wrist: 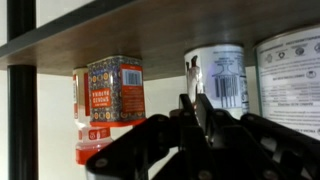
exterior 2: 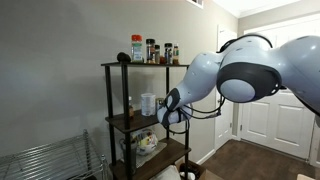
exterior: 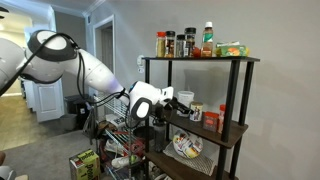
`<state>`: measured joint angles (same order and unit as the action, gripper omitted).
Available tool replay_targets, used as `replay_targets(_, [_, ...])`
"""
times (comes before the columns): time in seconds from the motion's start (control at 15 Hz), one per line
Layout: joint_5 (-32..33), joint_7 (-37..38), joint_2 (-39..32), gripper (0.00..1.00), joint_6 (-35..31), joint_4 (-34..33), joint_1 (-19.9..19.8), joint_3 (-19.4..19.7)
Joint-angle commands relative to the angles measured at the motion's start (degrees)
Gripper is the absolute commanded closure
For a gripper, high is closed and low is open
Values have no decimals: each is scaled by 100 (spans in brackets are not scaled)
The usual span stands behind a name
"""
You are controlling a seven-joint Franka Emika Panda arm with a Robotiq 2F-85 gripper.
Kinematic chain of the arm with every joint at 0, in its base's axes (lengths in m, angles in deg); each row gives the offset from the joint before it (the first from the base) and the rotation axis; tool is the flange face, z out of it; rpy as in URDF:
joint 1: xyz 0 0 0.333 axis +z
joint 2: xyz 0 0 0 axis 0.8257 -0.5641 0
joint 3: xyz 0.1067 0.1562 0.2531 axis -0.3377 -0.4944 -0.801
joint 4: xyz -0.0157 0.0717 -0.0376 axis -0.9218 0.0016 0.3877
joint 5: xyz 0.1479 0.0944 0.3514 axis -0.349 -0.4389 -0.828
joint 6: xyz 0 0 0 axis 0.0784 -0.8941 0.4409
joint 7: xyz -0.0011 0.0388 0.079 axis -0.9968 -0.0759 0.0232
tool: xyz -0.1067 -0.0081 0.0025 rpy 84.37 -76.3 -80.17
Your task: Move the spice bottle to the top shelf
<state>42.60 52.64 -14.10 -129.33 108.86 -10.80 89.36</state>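
Progress: 0 of 2 steps | spice bottle (wrist: 110,95) ungrasped on middle shelf, 9 o'clock of gripper (wrist: 193,100) | jaws nearly pressed together, empty | left: grasp, lift to top shelf (exterior: 200,59)

White can (wrist: 295,85) partly off-frame

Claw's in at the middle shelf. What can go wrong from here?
1. The claw sits under the top shelf. A straight lift would likely hit the board's underside, so it should back out first.
2. The white can stands right beside the claw. Reaching past it toward the spice bottle could tip it.
3. The top shelf already carries a row of jars. Bare space looks limited, so placing the bottle could knock one off.
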Motion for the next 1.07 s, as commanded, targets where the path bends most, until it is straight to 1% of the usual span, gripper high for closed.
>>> replay_targets(0.0, [170,178,303,55,0,243,325,356])
replay_targets(0.2, [175,182,425,36,0,252,452,562])
replay_targets(0.33, [169,137,565,23,0,288,433,626])
replay_targets(0.4, [179,99,685,16,1,305,294,552])
replay_targets(0.53, [181,86,807,5,3,330,126,521])
replay_targets(0.6, [178,76,875,1,3,364,71,507])
replay_targets(0.67, [195,63,894,0,3,352,-62,458])
replay_targets(1.0, [424,-58,1167,0,7,425,-650,17])
